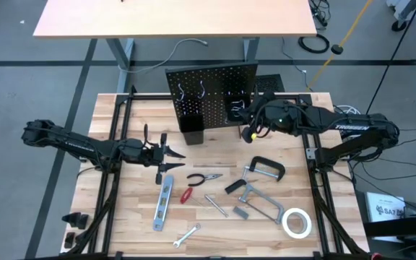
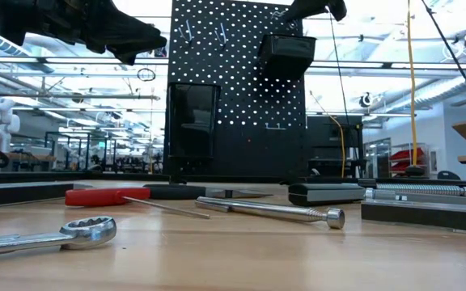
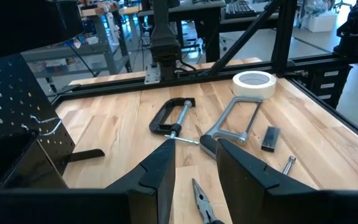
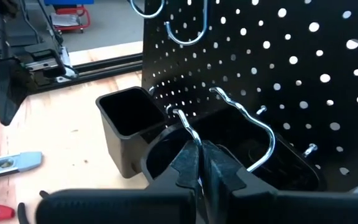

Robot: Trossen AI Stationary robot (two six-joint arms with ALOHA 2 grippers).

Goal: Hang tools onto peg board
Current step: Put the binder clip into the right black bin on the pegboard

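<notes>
Up at the peg board (image 1: 211, 90), I have the right end effector (image 1: 249, 133) clenched tight with a silver hook between its fingers, sitting right in front of the upper bin (image 4: 278, 155). From the right wrist view I can see the lower bin (image 4: 123, 127) just beside it, lower on the panel.

Over the left side of the counter (image 1: 121, 217), the left end effector (image 1: 172, 160) hangs above the wood with its fingers part-way apart, gripping nothing.

Scattered on the counter near the board: the blue-grey level (image 1: 164, 201) just below the left end effector, the pliers (image 1: 204, 178), the red-handled screwdriver (image 1: 187, 195), the black C-clamp (image 1: 266, 167), the grey hacksaw (image 1: 260, 201), the wrench (image 1: 187, 235) near the front edge and the white tape roll (image 1: 295, 222) at the right.
</notes>
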